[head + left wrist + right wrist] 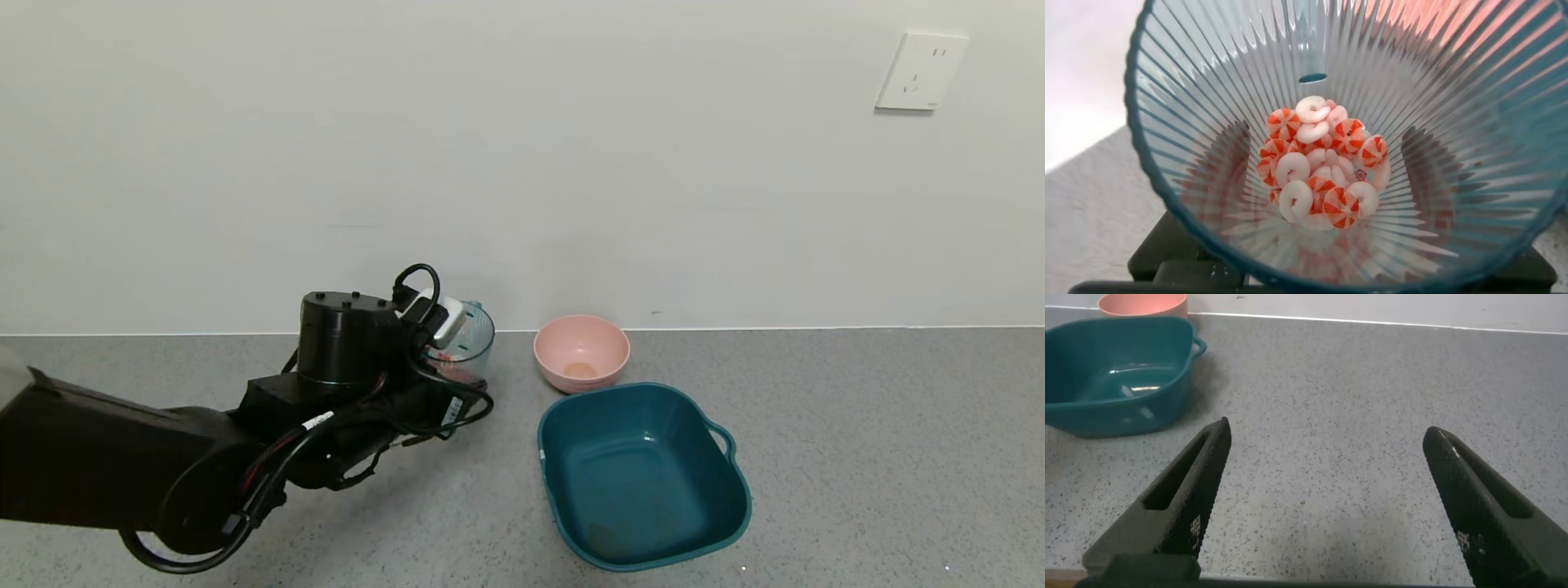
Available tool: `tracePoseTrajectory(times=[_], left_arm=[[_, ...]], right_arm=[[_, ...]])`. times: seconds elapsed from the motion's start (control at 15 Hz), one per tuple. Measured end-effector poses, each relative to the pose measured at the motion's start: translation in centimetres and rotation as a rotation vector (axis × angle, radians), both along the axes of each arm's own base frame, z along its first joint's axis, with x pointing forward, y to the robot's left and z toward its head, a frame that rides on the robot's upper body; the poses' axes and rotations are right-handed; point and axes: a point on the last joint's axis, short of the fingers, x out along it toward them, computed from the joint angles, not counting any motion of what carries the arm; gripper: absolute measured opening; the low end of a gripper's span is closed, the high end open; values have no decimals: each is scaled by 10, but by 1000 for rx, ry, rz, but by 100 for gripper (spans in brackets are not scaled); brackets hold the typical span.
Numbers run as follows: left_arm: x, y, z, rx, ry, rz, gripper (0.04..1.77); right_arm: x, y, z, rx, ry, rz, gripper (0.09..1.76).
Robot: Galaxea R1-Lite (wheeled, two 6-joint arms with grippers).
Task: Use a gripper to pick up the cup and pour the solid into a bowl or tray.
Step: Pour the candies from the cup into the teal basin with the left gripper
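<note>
While one cup (467, 341) is up off the gray table (857, 441), far back by the wall (522, 163), the left gripper (445, 371) holds it. This cup is see-through blue-green with ribs, and the arm hides most of it from the head view. The left jaws are closed on the cup, which fills the left wrist view.

Down inside the cup lies one little pile of the solid (1321, 174), white rings and round white and orange-red striped discs. I can count about fifteen, but some sit under others, so the true number is hard to make out.

To the right of the cup sits one pink bowl (581, 353). Just nearer than that is one dark teal tub (645, 474) with a side handle.

One white socket (921, 71) is on the wall, far right.

Off to the right, the right gripper (1327, 498) hangs over bare table with its two jaws wide open, holding nothing.
</note>
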Motion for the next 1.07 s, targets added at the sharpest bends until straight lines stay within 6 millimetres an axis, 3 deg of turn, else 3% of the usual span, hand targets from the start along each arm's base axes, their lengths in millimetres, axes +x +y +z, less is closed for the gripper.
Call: tracePoseTrajectory(times=[0.53,1.07], left_arm=[[-42,-56,20,321,-126,-148,127],[-41,-80,16,709,-192,-166,126]], right_arm=[[0,0,0,0,0,0,171],[0,0,0,0,0,0,171]])
